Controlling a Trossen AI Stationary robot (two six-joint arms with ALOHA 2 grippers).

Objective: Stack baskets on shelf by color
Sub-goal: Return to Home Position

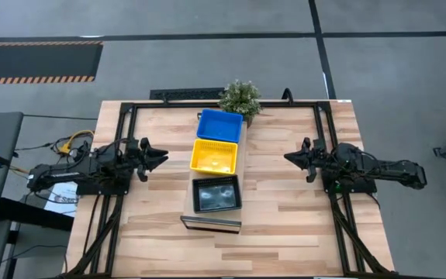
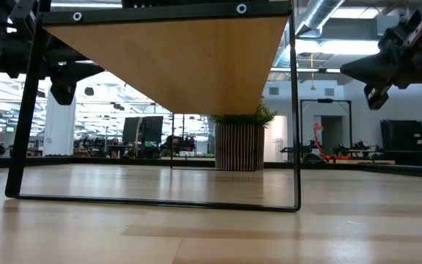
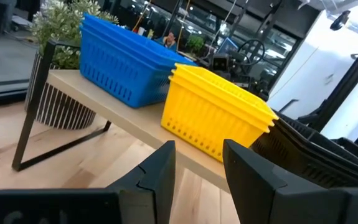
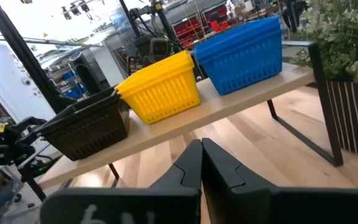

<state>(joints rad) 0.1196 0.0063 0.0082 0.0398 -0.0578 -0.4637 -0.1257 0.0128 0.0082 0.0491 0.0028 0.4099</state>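
Left hand (image 1: 157, 158): left of shelf, well apart, above counter (image 1: 285, 225). Holds nothing; fingers (image 3: 160, 171) parted to moderate gap. Judged rest pose, clear of stacks.

Shelf (image 1: 211, 223): mid-counter, carries three colour groups in row. Blue baskets (image 1: 219, 125) nested at plant (image 1: 240, 98) end, yellow baskets (image 1: 214, 156) in middle, black baskets (image 1: 216, 194) at far end. Each colour sits on own kind, so sorting looks complete.

Right hand (image 1: 294, 158): right of shelf, well apart, empty, fingers pressed together.

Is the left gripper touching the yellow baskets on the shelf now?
Apart. The high view shows the left gripper off to the side, with a strip of bare table between its fingertips and the yellow baskets.
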